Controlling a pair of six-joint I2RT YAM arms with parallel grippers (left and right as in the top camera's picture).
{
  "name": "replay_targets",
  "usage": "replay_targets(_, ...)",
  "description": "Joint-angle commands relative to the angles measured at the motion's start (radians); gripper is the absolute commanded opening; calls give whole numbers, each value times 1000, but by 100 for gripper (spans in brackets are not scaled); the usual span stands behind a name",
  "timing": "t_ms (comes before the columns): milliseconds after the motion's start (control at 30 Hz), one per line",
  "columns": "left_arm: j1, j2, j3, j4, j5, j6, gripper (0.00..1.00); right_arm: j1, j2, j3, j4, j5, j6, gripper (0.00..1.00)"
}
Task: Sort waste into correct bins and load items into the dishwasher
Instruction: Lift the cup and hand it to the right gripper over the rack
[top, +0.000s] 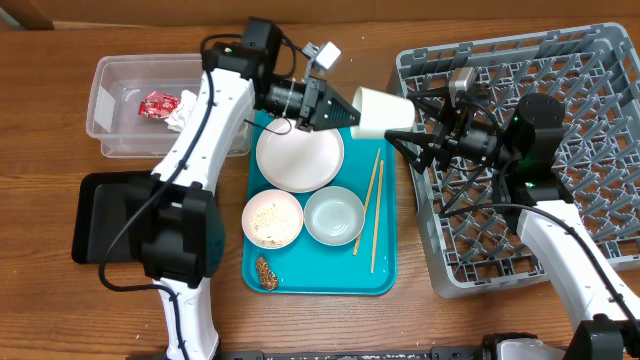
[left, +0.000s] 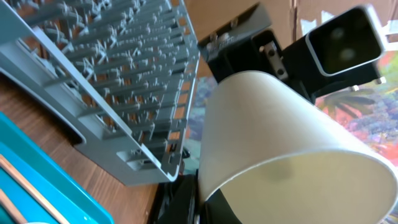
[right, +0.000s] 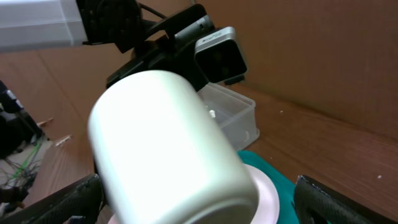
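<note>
Brown wooden table (top: 60, 40) fills the overhead view. At frame centre the left gripper (top: 338, 110) is clamped on the cup (top: 385, 112), which is held sideways in the air between tray (top: 320, 275) and rack (top: 570, 90). The right gripper (top: 420, 140) stands spread wide just beside the cup's far end.

From the left wrist, the cup's rim sits near the lens with the rack at upper left; its own fingertips show at the bottom centre.

From the right wrist, both fingers (right: 68, 199) flank the cup at the lower corners, seemingly not touching it, with the plate (right: 264, 193) below.

If the left gripper lets go before the right closes, the cup likely drops onto the tray's right edge or the table beside it. An off-centre pinch on its smooth wall could squirt it out.
</note>
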Motion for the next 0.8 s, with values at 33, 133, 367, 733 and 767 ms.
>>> replay_targets(33,-6,10,3,-28,-3,71,4,-3,4,20,9,23,-32,100)
replay_targets(133,-6,10,3,-27,-2,71,4,-3,4,20,8,0,-32,100)
replay_targets(367,-6,10,3,-23,-1,71,4,-3,4,20,7,-199,-65,91)
replay_targets(733,-10,10,3,-23,29,71,4,-2,4,20,3,-254,-65,88)
replay_targets(767,-14,10,3,-23,30,70,4,-2,4,20,2,-254,-65,87)
